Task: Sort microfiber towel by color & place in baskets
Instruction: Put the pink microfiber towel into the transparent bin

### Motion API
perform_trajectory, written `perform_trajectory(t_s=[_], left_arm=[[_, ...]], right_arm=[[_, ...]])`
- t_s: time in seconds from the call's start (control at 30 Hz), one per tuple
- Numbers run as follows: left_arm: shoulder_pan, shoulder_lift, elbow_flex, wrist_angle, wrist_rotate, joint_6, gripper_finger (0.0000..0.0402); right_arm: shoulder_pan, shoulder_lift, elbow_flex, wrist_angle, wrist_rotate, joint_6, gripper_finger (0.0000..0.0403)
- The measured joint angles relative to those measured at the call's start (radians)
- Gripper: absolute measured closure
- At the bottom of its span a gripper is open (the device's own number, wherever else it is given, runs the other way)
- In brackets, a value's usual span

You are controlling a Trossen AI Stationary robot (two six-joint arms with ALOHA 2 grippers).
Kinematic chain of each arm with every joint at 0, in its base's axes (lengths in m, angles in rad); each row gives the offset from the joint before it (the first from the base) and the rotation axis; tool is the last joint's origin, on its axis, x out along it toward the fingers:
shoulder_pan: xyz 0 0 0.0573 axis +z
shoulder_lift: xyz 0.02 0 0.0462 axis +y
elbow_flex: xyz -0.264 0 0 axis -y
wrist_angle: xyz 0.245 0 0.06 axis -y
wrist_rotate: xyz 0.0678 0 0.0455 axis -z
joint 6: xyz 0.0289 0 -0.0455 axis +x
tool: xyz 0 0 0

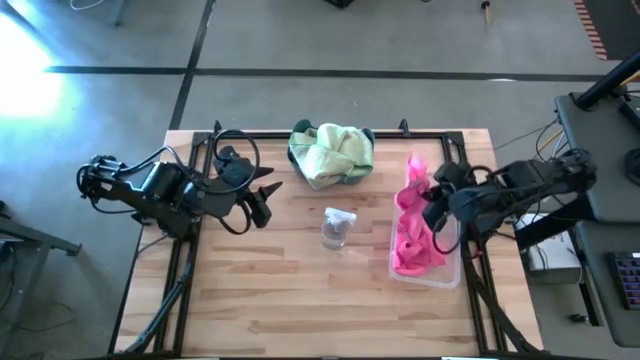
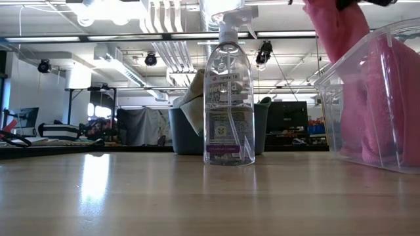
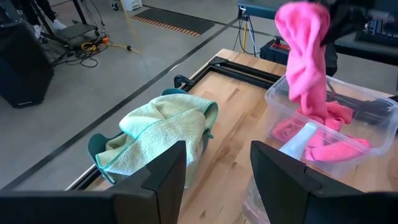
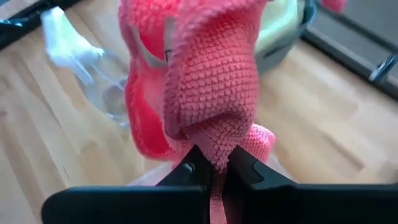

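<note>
Right gripper (image 4: pixel 211 169) pinched pink towel (image 4: pixel 211 87), clear tub (image 1: pixel 448 268) beneath it, left gripper (image 1: pixel 266 200) spread, well apart.

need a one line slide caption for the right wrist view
Right gripper shut on a pink microfiber towel, lifted above the wooden table beside a clear spray bottle.

1. Pink towel (image 4: pixel 211 81): pinched in my right gripper (image 4: pixel 214 168), hanging crumpled above the clear basket (image 1: pixel 448 268).
2. More pink towels (image 1: pixel 412 250): bunched inside that clear basket.
3. Green towels (image 1: pixel 335 152): heaped in the teal basket (image 3: pixel 99 144), spilling over its rim, well apart from the clear basket.
</note>
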Motion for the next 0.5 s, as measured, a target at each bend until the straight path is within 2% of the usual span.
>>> perform_trajectory(t_s=[0.33,0.5], left_arm=[[0.000,-0.003,0.000,0.000,0.000,-0.001,0.0238],[0.000,-0.009,0.000,0.000,-0.001,-0.001,0.0238]], right_arm=[[0.069,-0.058,-0.241,0.022,-0.085,0.238,0.0394],[0.116,-0.058,-0.339,0.127,-0.122,0.282,0.0394]])
